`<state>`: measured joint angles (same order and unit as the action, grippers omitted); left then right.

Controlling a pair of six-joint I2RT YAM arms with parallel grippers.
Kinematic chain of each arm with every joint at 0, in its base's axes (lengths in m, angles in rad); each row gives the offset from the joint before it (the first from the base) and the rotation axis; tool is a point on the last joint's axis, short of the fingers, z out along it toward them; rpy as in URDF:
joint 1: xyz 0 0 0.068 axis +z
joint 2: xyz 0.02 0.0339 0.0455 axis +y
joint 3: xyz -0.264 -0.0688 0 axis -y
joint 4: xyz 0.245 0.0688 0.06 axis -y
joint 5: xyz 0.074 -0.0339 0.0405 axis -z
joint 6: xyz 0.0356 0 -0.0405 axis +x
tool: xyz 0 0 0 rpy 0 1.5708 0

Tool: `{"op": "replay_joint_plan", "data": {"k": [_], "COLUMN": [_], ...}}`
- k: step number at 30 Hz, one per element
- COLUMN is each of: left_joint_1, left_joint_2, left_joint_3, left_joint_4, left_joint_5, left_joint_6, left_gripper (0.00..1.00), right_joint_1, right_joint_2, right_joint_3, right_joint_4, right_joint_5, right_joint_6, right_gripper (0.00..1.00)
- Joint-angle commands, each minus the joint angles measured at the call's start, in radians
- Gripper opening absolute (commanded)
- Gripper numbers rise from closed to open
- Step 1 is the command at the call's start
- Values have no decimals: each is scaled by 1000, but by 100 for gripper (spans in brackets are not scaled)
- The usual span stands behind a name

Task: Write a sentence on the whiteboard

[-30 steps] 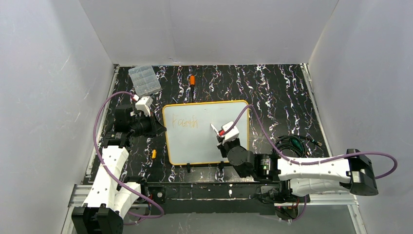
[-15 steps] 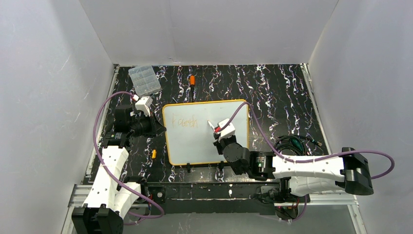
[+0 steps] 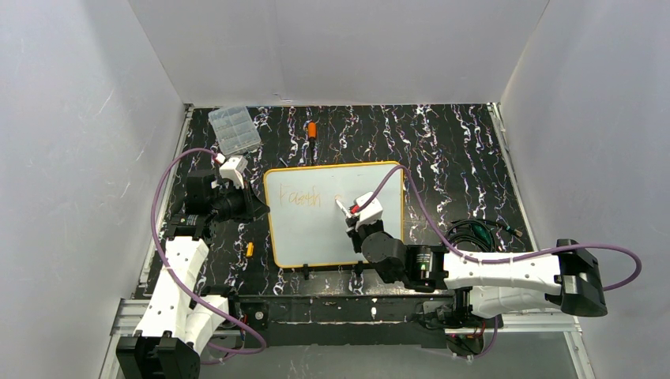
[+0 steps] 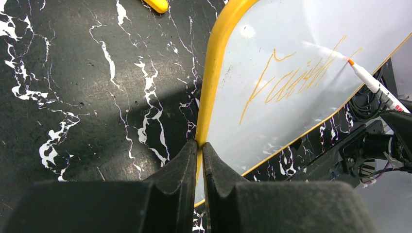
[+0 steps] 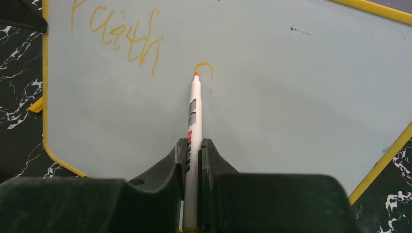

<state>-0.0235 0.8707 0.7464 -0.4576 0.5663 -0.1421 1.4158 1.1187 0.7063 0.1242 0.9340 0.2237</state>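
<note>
The whiteboard [image 3: 316,229], white with a yellow rim, is held up at a slant over the middle of the table. An orange handwritten word [image 3: 301,198] sits at its upper left; it also shows in the left wrist view [image 4: 291,80] and the right wrist view [image 5: 121,36]. My left gripper [image 4: 200,145] is shut on the whiteboard's left rim [image 4: 214,73]. My right gripper [image 5: 193,145] is shut on a white marker [image 5: 193,116]. Its orange tip [image 5: 196,74] rests on the board beside a small fresh curved stroke [image 5: 205,65].
A clear compartment box [image 3: 234,129] stands at the back left. An orange-handled tool [image 3: 312,130] lies behind the board. A small yellow piece [image 3: 250,249] lies left of the board. Black cables [image 3: 474,233] coil at the right.
My right gripper moved the marker left and up the board, then drew a small curved stroke to the right of the first word. The left gripper has not moved.
</note>
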Motion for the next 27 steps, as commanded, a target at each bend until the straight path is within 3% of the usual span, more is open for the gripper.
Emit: {"op": "replay_joint_plan", "data": {"k": [1, 18, 27], "left_joint_1": [-4, -4, -4], "left_joint_2": [-19, -21, -22], "left_joint_3": [16, 16, 16], "left_joint_4": [-22, -23, -21], "left_joint_5": [16, 14, 12], "left_joint_6": [-2, -3, -4], "left_gripper": [8, 8, 7], "right_joint_1": [-7, -7, -5], "right_joint_2": [-16, -17, -25], "right_joint_3": [4, 38, 20], "right_joint_4": [-45, -27, -113], "right_joint_5": [27, 109, 72], "right_joint_6": [26, -41, 40], "right_gripper": [1, 1, 1]}}
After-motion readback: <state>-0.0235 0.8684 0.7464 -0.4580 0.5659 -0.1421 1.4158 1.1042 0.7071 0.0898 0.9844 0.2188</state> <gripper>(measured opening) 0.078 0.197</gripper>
